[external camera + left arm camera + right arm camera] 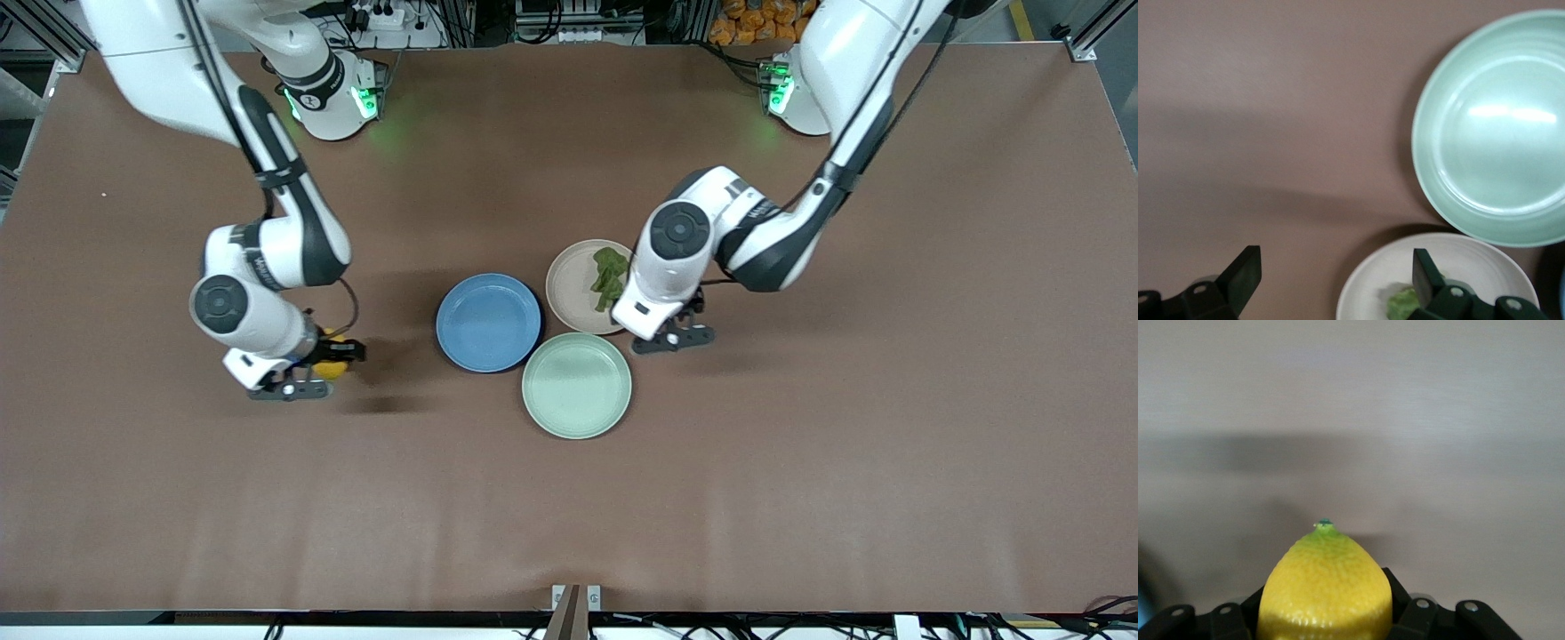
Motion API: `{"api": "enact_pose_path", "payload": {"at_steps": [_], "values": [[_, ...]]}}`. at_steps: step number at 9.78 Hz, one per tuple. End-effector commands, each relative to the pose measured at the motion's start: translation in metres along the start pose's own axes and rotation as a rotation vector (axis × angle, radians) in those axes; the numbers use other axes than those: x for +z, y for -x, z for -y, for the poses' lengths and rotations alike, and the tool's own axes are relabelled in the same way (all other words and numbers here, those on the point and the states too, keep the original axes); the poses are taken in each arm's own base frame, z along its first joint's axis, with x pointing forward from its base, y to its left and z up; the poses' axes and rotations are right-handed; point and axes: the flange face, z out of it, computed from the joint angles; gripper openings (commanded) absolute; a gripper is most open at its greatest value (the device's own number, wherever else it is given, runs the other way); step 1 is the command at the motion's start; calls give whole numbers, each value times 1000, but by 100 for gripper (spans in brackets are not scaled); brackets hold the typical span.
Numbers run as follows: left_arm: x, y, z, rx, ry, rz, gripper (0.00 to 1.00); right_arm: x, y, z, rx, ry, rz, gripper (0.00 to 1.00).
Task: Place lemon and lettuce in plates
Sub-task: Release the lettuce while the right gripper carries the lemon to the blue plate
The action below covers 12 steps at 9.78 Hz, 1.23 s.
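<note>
Front view: right gripper [331,357] up over bare table [800,462] toward the right arm's end, clamped on the lemon [332,365]; lemon shows as a yellow patch between the fingers, mostly hidden by the wrist; a shadow lies on the table under it; blue plate [489,322] sits near the middle with nothing in it, well apart from the lemon; beige plate [582,286] just beside the blue one, farther from the camera than the mint-green plate [577,385]; lettuce [609,277] lies in the beige plate, toward the left arm's end of it; left gripper [669,333] sits over the beige plate's edge, partly covering its rim.

Left wrist view: left gripper [1337,279] spread wide, holding nothing; one finger over bare table, the other over the beige plate [1471,260]; a bit of lettuce [1403,301] shows pale green by that finger, touching or not cannot tell; mint-green plate [1495,127] alongside, nothing in it.

Right wrist view: lemon [1325,587] gripped between the dark fingers of the right gripper [1326,613], tip pointing outward with a small green nub; bare table underneath.
</note>
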Motion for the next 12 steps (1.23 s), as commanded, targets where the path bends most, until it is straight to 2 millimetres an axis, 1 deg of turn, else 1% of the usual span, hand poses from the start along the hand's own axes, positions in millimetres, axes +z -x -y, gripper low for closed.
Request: {"api": "enact_pose_path", "payload": {"at_steps": [1, 3, 4, 5, 6, 7, 9, 10, 12], "values": [[-13, -30, 34, 27, -27, -15, 100, -18, 0, 46, 31, -90, -3, 27], [-16, -50, 62, 47, -33, -9, 100, -16, 10, 83, 52, -129, 11, 27], [-21, -59, 78, 49, -36, -12, 100, -17, 15, 102, 61, -128, 13, 28], [-28, -67, 101, 64, -73, 13, 100, -12, 22, 119, 54, -124, 22, 28], [-26, -71, 113, 99, -96, 46, 100, -10, 28, 131, 46, -122, 27, 28], [-26, -72, 122, 109, -109, 53, 100, -8, 33, 144, 46, -121, 30, 29], [-24, -71, 146, 128, -156, 79, 100, 3, 41, 165, 21, -112, 35, 29], [-24, -67, 157, 151, -134, 110, 100, 6, 41, 175, 18, -111, 35, 29], [-41, -59, 191, 222, -102, 135, 100, 15, 46, 198, 31, -104, 40, 29]]}}
